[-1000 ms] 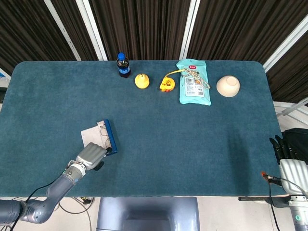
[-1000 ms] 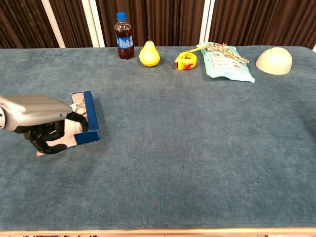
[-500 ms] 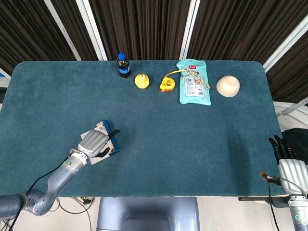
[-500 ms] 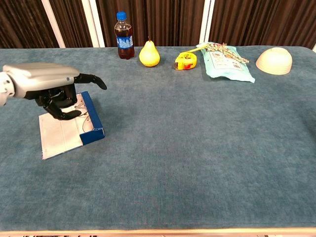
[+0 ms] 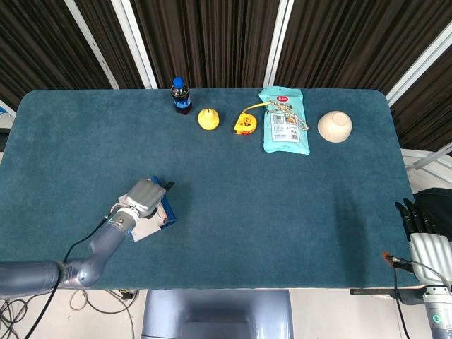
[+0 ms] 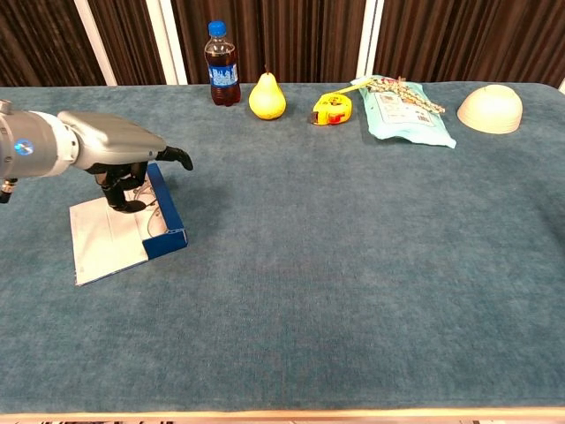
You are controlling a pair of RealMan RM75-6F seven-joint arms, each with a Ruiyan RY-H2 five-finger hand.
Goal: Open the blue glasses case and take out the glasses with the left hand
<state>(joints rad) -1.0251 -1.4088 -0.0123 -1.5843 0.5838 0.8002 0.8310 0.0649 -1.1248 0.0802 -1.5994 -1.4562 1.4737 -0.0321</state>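
Blue glasses case point(image 6: 164, 216) lies open at the table's point(image 6: 353, 265) near left, where it sat half a second ago, the glasses point(image 6: 152, 212) inside; the left hand point(image 6: 115, 150) has shifted slightly toward the far side above it, fingers curled down into the case, one extended, grip unclear; the right hand point(image 5: 424, 236) stays off the table's right edge, fingers apart, holding nothing.
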